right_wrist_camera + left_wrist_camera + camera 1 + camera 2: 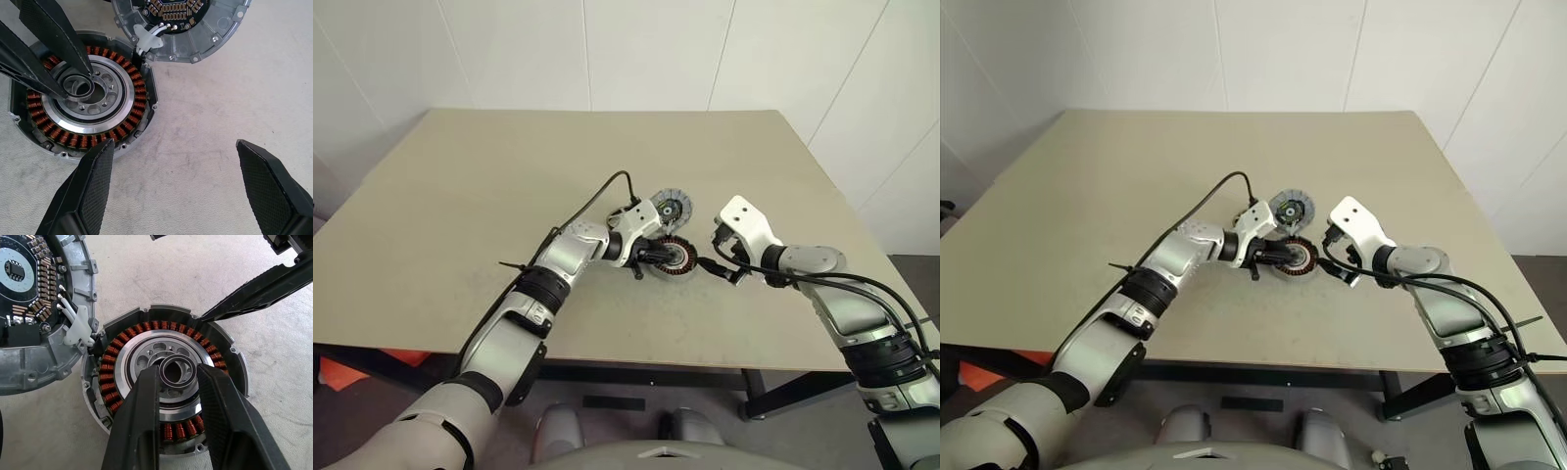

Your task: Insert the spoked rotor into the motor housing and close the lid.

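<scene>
Overlapping the motor housing (166, 382), left claw (178, 374) fingers clamp the spoked rotor's (177, 371) hub, hiding most of its spokes; rotor seated at housing centre. Lid (34, 308), upper left, cut by frame edge, touching housing. Right claw (176, 186) spread wide, empty, beside housing. Beige desk (460, 196) open all around; white walls.

Housing (234, 377) — grey metal; windings (110, 377) — copper.
</scene>
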`<action>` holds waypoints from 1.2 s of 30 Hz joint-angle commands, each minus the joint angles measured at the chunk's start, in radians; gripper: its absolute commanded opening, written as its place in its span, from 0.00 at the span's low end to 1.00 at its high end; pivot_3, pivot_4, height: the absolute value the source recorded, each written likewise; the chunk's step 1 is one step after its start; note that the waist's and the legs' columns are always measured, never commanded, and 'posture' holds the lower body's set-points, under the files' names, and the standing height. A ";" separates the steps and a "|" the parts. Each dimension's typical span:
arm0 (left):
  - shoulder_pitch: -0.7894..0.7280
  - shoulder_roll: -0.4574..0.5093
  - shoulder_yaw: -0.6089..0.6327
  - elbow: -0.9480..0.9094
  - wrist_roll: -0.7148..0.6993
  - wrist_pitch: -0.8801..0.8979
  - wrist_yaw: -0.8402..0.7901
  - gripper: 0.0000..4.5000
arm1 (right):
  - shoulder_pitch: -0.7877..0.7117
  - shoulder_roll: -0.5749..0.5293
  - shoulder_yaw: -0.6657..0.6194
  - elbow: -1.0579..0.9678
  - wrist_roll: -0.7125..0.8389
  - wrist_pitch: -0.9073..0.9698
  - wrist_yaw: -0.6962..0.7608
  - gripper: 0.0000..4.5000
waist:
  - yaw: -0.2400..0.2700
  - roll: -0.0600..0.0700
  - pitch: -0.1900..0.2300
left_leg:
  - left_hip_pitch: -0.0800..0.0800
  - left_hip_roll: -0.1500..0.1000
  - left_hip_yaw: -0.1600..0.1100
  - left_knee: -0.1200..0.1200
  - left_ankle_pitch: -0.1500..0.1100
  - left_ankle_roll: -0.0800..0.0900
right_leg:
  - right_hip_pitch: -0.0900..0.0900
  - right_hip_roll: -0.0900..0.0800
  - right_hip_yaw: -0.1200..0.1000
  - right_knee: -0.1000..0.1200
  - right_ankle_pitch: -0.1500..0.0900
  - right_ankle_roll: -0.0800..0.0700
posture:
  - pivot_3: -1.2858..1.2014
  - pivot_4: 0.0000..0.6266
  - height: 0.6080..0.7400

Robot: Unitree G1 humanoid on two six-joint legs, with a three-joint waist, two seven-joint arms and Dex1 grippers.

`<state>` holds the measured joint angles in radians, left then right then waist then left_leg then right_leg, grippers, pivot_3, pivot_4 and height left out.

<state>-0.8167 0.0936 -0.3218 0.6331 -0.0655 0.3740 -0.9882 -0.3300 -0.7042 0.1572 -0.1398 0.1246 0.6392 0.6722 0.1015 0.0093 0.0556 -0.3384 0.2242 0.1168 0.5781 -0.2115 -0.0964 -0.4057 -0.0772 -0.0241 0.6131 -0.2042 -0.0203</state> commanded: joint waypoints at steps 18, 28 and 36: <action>-0.021 -0.034 0.017 0.019 0.029 -0.049 0.059 0.17 | -0.022 0.002 -0.033 -0.032 -0.002 -0.004 -0.003 1.00 | 0.000 0.000 0.000 | 0.000 0.000 0.000 0.000 0.000 0.000 | 0.000 0.000 0.000 0.000 0.000 0.000 | 0.52 0.00 1.00; -0.031 -0.028 0.027 0.043 0.047 -0.079 0.088 0.46 | -0.027 0.006 -0.032 -0.029 -0.003 -0.004 -0.005 1.00 | 0.001 0.000 0.000 | 0.000 0.000 0.000 0.000 0.000 0.000 | 0.000 0.000 0.000 0.000 0.000 0.000 | 0.52 0.00 1.00; -0.017 -0.011 0.098 -0.085 -0.069 0.002 -0.007 0.46 | -0.029 0.003 -0.035 -0.044 -0.004 -0.002 -0.006 1.00 | 0.001 0.000 0.000 | 0.000 0.000 0.000 0.000 0.000 0.000 | 0.000 0.000 0.000 0.000 0.000 0.000 | 0.52 0.00 1.00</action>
<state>-0.8207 0.0741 -0.2609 0.6250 -0.0854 0.3565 -0.9651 -0.3359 -0.6992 0.1572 -0.1400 0.1246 0.6409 0.6721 0.1021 0.0094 0.0557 -0.3385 0.2240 0.1168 0.5780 -0.2114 -0.0960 -0.4056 -0.0775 -0.0242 0.6130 -0.2042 -0.0204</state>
